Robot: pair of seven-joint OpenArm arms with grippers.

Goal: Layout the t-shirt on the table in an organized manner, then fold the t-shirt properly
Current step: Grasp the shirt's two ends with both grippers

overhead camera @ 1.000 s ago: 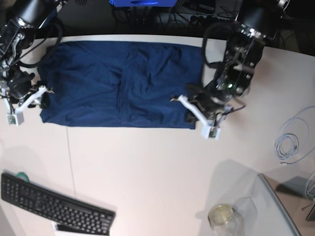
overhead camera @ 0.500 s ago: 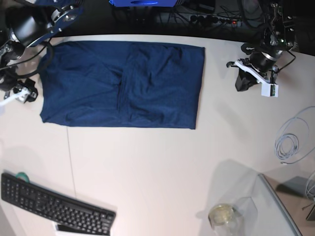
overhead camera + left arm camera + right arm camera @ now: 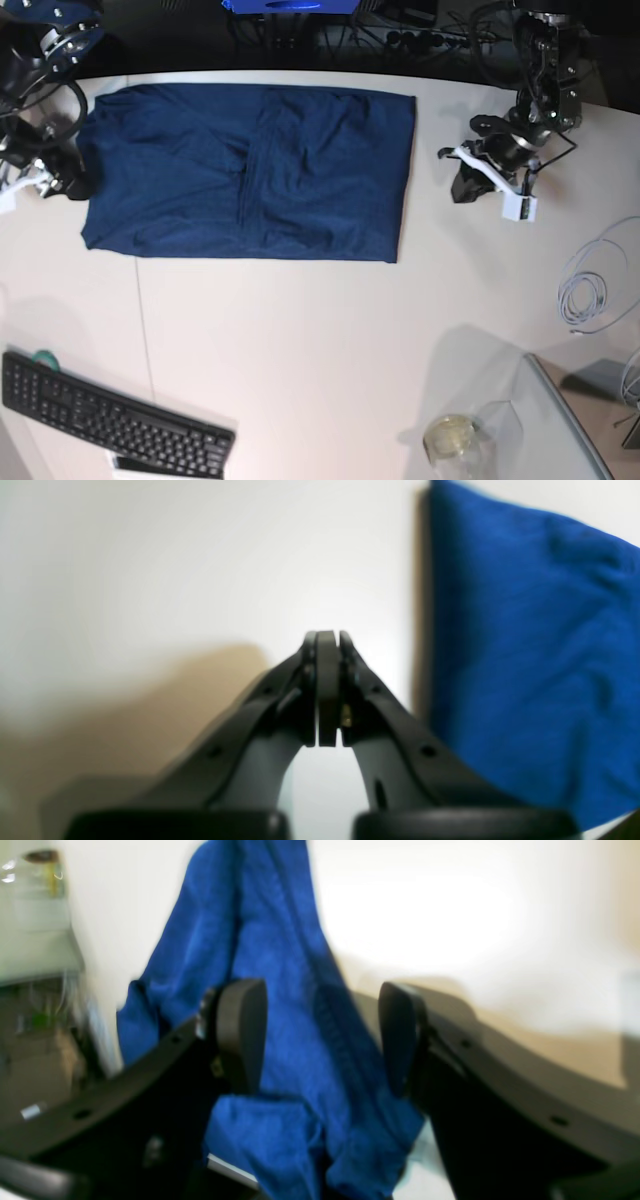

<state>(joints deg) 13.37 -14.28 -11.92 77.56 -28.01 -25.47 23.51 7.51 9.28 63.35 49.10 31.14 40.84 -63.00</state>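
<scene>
Across the wide white bench (image 3: 320,330), the left and middle of the far half are taken up by the t-shirt (image 3: 250,170), dark navy, lying flat as a rough rectangle w/ its long side along the far edge; some creases run down the middle and no sleeves stick out. Right arm sits at base view's left edge, its right claw (image 3: 320,1040) just beside the shirt's left end; wrist cam shows both jaws standing well apart w/ blue cloth in view between them, not pinched, pic blurred. Left arm is on base view's right, left claw (image 3: 470,180) over bare bench, near but clear of the shirt's right edge; left wrist cam shows its jaws pressed flat together w/ nothing between, shirt edge off to one side. Black keyboard (image 3: 110,420) lies at near left corner, well apart from the shirt. Coiled pale cable (image 3: 590,295) rests near the right edge. Small clear glass jar (image 3: 452,440) stands at the near right, beside a see-through panel.
</scene>
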